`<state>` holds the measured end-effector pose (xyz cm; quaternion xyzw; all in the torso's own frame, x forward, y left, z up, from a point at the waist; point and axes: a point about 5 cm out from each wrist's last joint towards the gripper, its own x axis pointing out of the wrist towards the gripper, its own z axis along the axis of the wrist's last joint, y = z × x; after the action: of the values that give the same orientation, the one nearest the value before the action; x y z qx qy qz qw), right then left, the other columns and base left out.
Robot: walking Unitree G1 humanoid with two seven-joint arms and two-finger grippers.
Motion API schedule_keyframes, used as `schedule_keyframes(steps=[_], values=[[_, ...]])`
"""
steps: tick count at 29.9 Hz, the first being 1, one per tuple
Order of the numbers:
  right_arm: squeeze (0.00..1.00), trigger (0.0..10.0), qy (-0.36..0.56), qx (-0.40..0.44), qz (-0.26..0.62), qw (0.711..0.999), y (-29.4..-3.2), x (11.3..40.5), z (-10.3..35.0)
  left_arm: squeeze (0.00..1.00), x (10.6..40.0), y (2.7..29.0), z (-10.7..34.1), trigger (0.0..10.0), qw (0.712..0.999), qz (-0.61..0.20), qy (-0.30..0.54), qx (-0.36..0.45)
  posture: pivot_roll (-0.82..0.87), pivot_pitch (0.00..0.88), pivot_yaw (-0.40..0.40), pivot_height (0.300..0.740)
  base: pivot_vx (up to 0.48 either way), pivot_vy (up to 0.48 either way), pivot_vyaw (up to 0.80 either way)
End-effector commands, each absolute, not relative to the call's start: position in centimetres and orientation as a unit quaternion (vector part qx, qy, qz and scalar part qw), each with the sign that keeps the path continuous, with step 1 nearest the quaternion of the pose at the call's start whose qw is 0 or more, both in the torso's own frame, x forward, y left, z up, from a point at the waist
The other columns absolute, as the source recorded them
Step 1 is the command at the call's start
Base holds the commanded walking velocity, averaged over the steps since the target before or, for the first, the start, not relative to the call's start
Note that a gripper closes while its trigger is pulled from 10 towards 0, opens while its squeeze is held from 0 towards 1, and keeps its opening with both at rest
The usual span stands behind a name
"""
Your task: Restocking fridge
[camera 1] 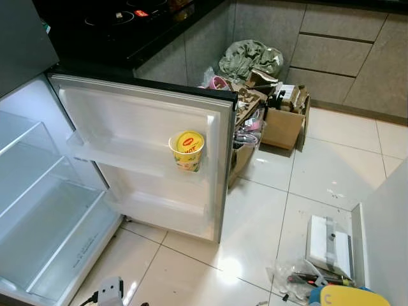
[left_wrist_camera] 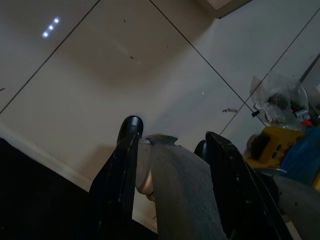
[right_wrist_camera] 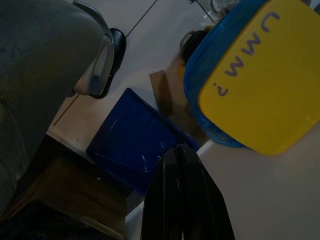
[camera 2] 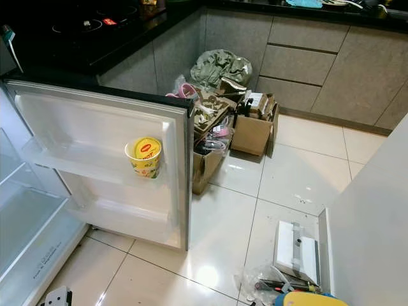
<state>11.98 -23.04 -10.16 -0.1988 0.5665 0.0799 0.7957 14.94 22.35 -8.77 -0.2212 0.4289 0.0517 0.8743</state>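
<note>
Fingers of the left gripper (left_wrist_camera: 172, 145) stand parted, with nothing clamped between them; a grey rounded shape, possibly part of the robot's own body, lies in the gap, and pale floor tiles (left_wrist_camera: 125, 75) spread beyond. Right gripper (right_wrist_camera: 181, 152) has its two black fingers pressed together with nothing between them, hanging near a blue container with a yellow lid (right_wrist_camera: 260, 75) and a dark blue box (right_wrist_camera: 135, 140); the light in this wrist view is poor.

Seen from the head, the fridge (camera 1: 38, 210) stands open, its glass shelves bare. On the open fridge door (camera 1: 140, 159), a yellow instant noodle cup (camera 1: 187, 150) sits upright in the upper door shelf (camera 1: 121, 156), toward the door's outer edge. Beyond the door, cardboard boxes (camera 1: 280, 121) full of clutter and a crumpled green bag (camera 1: 248, 57) are piled against the grey cabinets (camera 1: 344, 51). A white box (camera 1: 328, 245) and a plastic bag of tools (camera 1: 306, 277) lie on the tiles nearer the robot.
</note>
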Motion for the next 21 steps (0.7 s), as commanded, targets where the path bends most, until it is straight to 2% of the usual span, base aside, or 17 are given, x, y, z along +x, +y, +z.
schedule_keyframes(steps=[1, 21], values=[[0.0, 10.0, 0.573, -0.194, 0.077, 0.793, -22.98, 11.5, -10.32, 0.0, 14.54, 22.06, -9.0, 10.0, 0.87, 0.05, 0.436, -0.223, -0.03, 0.08, 0.011, 0.74, 0.0, 0.0, 0.0], [0.0, 10.0, 0.574, -0.196, 0.081, 0.791, -22.94, 11.4, -10.35, 0.0, 14.26, 21.89, -9.12, 10.0, 0.868, 0.05, 0.437, -0.228, -0.02, 0.079, 0.003, 0.74, 0.0, 0.0, 0.0]])
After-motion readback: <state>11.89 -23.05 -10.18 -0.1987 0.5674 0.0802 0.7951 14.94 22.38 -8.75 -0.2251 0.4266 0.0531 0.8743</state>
